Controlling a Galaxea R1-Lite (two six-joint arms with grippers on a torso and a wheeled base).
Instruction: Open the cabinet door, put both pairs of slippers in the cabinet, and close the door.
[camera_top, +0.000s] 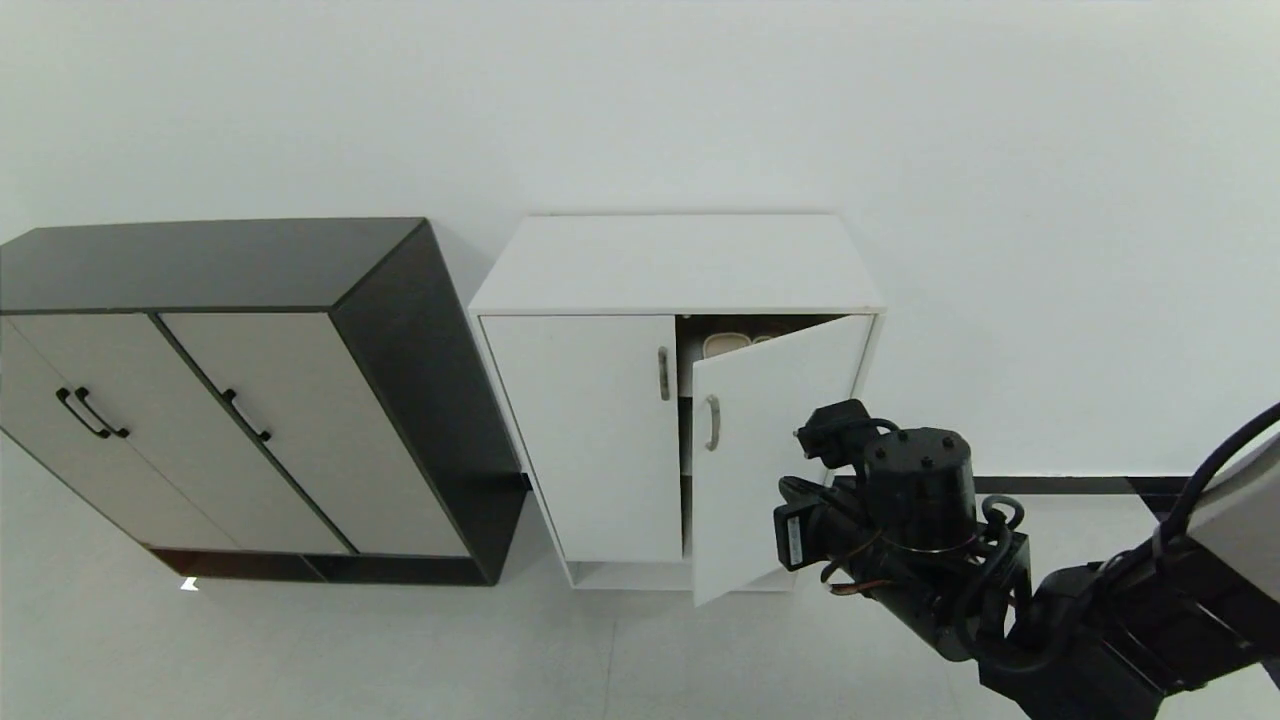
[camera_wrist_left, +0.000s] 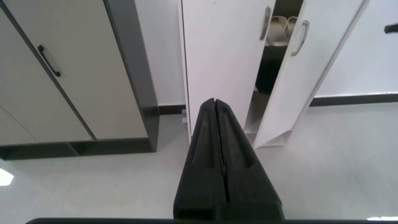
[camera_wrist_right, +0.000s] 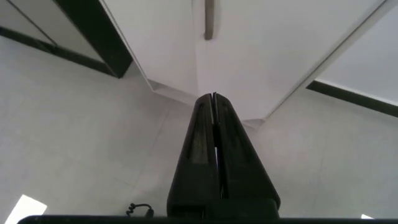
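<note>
Pale floor (camera_top: 400, 650) and bare wall (camera_top: 640, 100); a white cabinet (camera_top: 670, 265) stands beside a dark cabinet (camera_top: 400, 400). Its right door (camera_top: 770, 450) hangs ajar, with slippers (camera_top: 727, 343) on the upper shelf inside. The right gripper (camera_wrist_right: 214, 99), fingers pressed together, points at that door below its handle (camera_wrist_right: 209, 18). The left gripper (camera_wrist_left: 214, 104) — likewise closed, empty — faces the cabinet.

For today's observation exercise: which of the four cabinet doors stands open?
The white cabinet's right door, swung partly out; the other three sit shut.

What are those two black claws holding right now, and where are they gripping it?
Nothing. The left gripper and the right gripper are both shut, with nothing between their fingers.
</note>
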